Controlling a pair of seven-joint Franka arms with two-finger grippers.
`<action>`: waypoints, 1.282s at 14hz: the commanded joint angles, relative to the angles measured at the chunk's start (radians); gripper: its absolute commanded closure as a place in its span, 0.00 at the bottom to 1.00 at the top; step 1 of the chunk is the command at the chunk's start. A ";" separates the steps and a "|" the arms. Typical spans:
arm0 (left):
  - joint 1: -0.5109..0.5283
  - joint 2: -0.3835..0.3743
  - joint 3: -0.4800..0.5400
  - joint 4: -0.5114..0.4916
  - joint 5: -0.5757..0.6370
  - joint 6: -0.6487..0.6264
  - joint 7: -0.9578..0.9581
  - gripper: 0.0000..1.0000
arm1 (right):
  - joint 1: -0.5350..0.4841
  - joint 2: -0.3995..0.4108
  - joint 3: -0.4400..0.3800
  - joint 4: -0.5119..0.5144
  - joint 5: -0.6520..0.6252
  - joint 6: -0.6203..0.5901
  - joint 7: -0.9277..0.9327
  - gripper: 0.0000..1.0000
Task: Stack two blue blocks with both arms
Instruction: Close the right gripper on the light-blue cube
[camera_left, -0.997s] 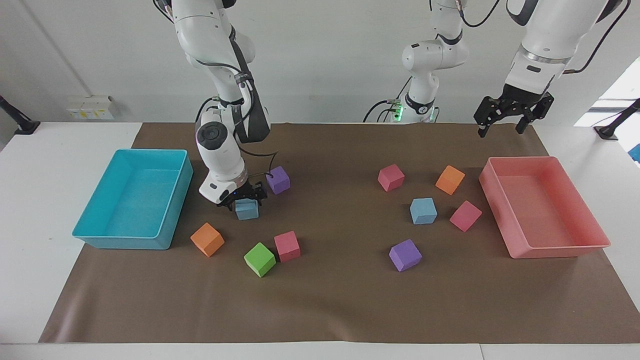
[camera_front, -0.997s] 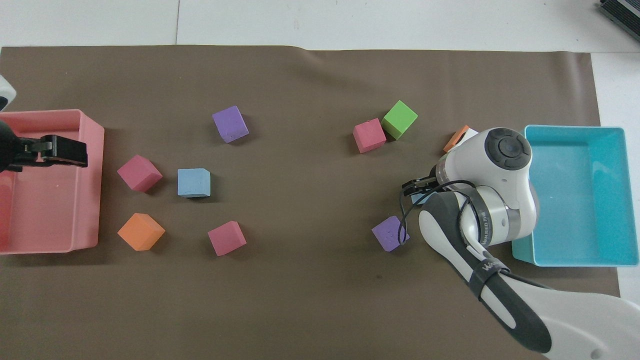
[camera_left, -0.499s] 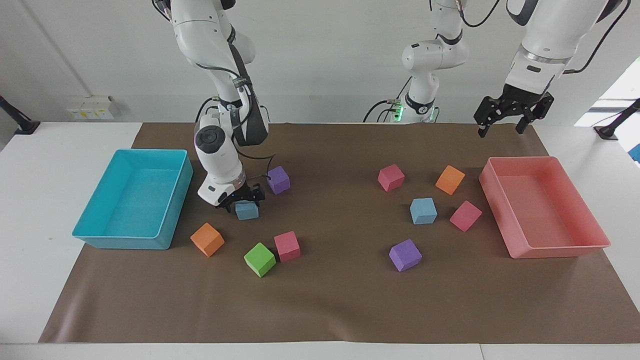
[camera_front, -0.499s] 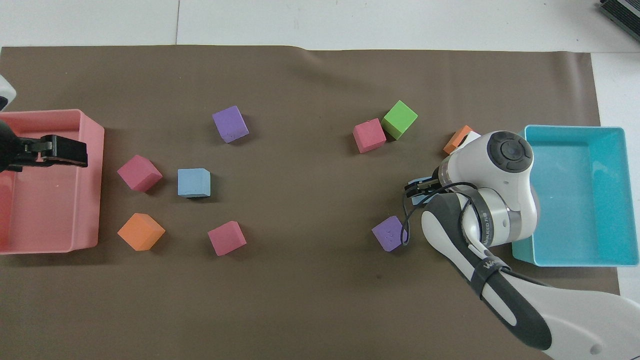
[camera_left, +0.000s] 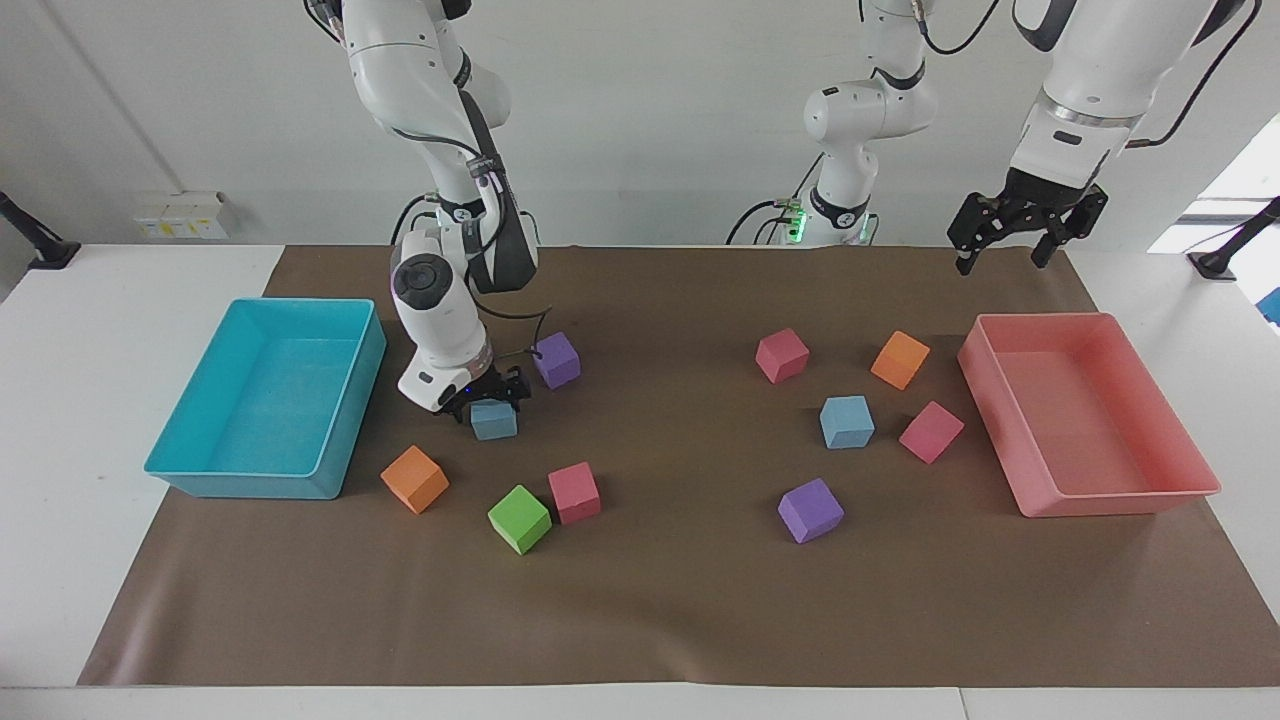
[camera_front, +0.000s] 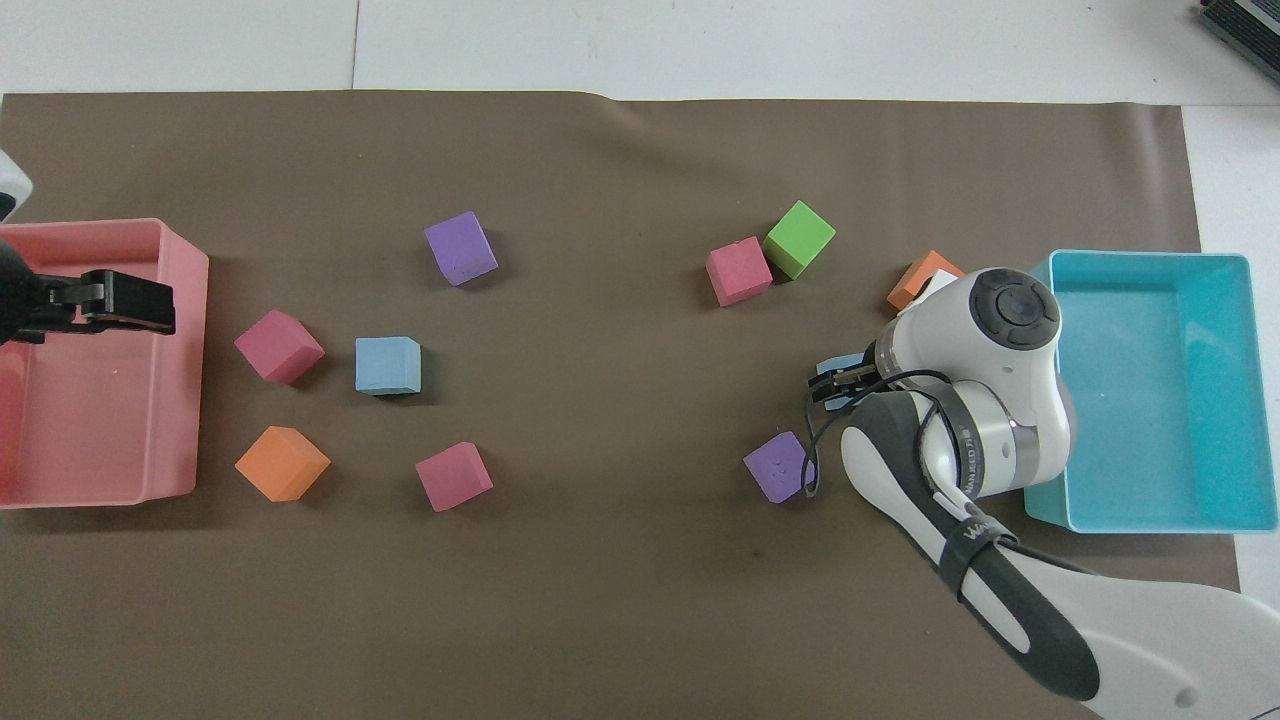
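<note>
Two trays bracket the mat, turquoise tray (camera_left: 265, 400) at the right arm's end of the table and pink tray (camera_left: 1085, 410) at the left arm's end, so the cubes sit in the middle where either arm can reach. Right gripper (camera_left: 487, 395) is starting to close around a blue block (camera_left: 493, 421) beside the turquoise tray, probably to carry it to the other blue block (camera_left: 847, 421) lying among the cubes near the pink tray. Left gripper (camera_left: 1005, 245) waits over the pink tray's edge nearest the robots with fingers spread, likely staying out of the way.

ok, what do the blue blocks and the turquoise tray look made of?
Blue blocks: probably foam, with matte faces, no glare and soft edges. One sits between the right gripper's open fingers.
Turquoise tray: likely moulded plastic, with thin walls, rounded corners and a finely speckled, satin floor.
</note>
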 joint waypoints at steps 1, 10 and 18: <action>0.014 -0.008 -0.005 0.002 -0.016 -0.016 0.010 0.00 | -0.004 -0.006 0.006 -0.018 0.009 0.024 -0.033 0.58; 0.014 -0.007 -0.005 0.002 -0.016 -0.016 0.010 0.00 | 0.000 -0.012 0.006 0.008 0.016 0.012 -0.018 1.00; 0.016 -0.007 -0.005 0.002 -0.016 -0.016 0.010 0.00 | -0.013 -0.178 0.004 0.042 0.017 -0.123 -0.009 1.00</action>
